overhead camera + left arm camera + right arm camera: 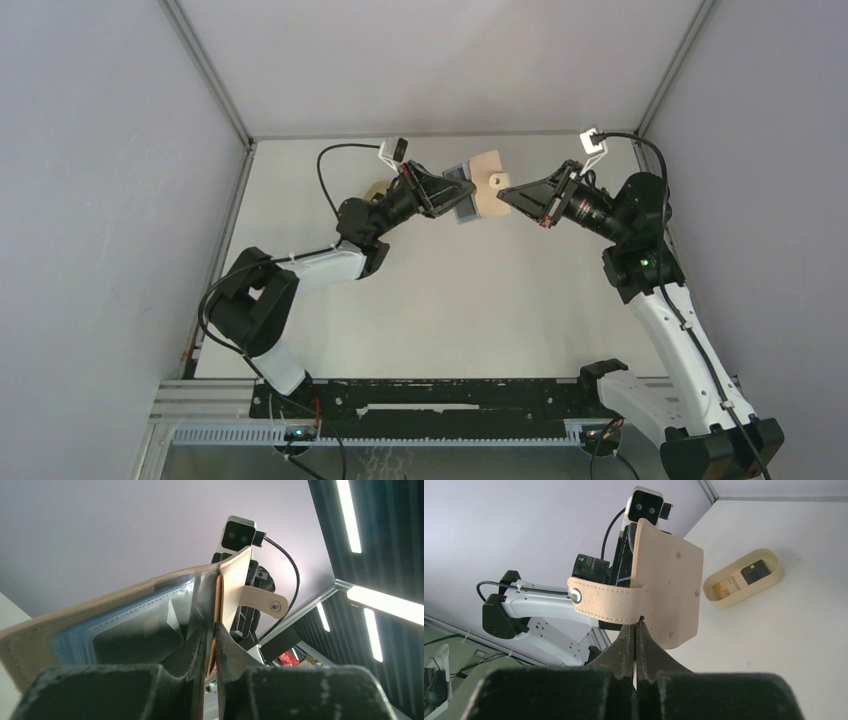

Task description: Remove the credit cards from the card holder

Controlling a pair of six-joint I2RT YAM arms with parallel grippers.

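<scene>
My right arm holds the tan card holder (486,185) in the air over the far middle of the table. My left gripper (447,197) is shut on the edge of an orange card in the card holder (125,592), which stands open. Light blue clear sleeves (75,640) sit inside it. In the top view the sleeves (459,186) show as a grey-blue strip. My right gripper (503,196) is shut, and its tips (639,625) pinch the lower edge of the snap-button tab (606,602) on the holder's outer cover (669,580). The tab (262,600) is unfastened.
An oval tan tray (744,577) with raised rim lies on the white table and holds a dark card and a pale item. In the top view the tray (376,188) is mostly hidden behind the left arm. Grey walls enclose the table on three sides.
</scene>
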